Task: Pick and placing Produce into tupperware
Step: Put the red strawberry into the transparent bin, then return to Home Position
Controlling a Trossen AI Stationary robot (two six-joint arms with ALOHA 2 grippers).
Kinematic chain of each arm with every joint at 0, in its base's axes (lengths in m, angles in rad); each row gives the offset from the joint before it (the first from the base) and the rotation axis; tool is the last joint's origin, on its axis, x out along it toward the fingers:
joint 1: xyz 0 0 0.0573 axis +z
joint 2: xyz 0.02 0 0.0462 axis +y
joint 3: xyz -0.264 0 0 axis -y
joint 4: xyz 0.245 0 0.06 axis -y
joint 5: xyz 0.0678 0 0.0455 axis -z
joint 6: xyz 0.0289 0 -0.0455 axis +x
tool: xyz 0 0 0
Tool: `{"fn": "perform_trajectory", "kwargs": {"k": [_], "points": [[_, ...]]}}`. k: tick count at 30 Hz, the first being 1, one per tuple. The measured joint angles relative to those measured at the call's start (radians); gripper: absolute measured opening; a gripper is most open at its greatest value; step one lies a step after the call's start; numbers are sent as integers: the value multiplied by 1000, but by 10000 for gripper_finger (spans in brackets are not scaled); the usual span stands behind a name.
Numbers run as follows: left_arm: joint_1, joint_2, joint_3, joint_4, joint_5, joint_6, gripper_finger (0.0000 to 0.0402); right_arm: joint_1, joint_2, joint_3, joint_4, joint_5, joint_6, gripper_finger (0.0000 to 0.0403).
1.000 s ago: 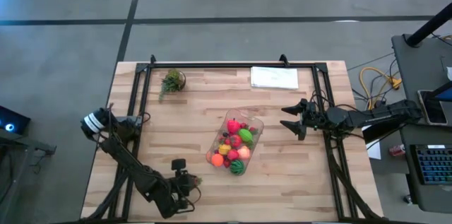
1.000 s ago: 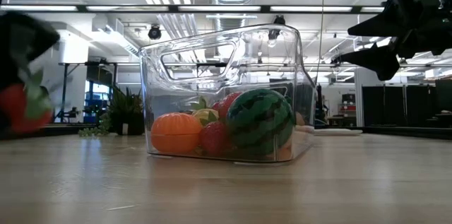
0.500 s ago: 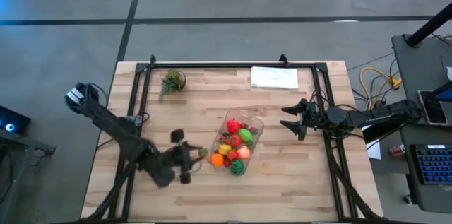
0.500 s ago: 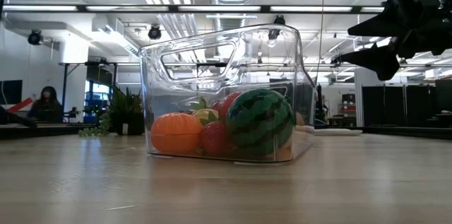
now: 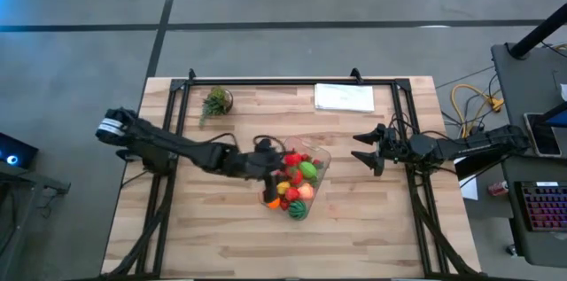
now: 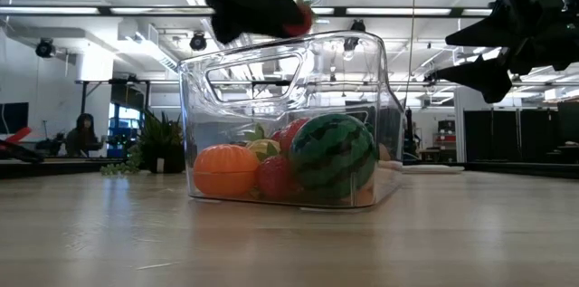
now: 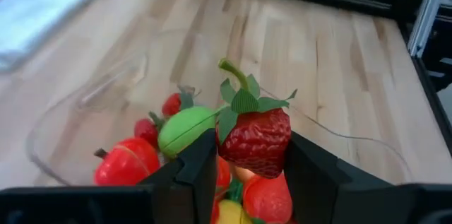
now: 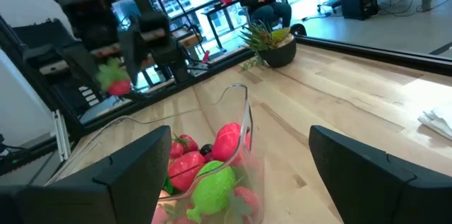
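Swinging across from the table's near-left corner, my left gripper (image 7: 248, 155), clamped on a strawberry (image 7: 256, 138), hangs directly over the tub (image 5: 320, 158); right gripper (image 5: 369, 150) waits open.

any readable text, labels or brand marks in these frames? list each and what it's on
None readable.
White sheet at the table's far edge: any print too small to tell.
Tupperware: no label visible.
Strawberry in the left gripper: no markings.

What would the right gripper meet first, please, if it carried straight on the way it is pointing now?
Probably the tupperware: the open right gripper points across bare table straight at its near wall, with the produce just behind. It hangs above the table, so it might strike near the rim.
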Motion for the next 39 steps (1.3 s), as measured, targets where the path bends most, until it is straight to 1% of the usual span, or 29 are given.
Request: {"fn": "perform_trajectory", "kwargs": {"k": [3,6,9,12,17,20,22,25,29,31,33,36,39], "points": [[37,48,20,-5,67,-40,123,0,0,0,0,0,0,328],[60,83,41,-7,89,-99,125,0,0,0,0,0,0,328],[79,110,51,-5,131,-168,139,0,0,0,0,0,0,328],[94,136,53,-2,159,-237,168,0,0,0,0,0,0,328],[113,145,53,1,163,-238,234,0,-1,0,0,0,0,328],[141,129,55,-23,175,-205,269,0,0,0,-1,0,0,328],[161,94,69,-86,184,-184,284,0,0,0,0,0,0,328],[191,8,92,-165,184,-174,291,0,0,0,0,0,0,328],[238,-123,93,-248,175,-57,292,0,0,0,0,0,0,328],[258,-191,93,-274,136,10,292,0,0,0,0,0,0,328],[271,-257,93,-280,75,55,292,0,0,0,0,0,0,328],[275,-335,90,-285,-8,69,292,0,0,0,0,0,0,328],[275,-401,80,-286,-22,76,292,0,0,0,0,0,0,328]]}}
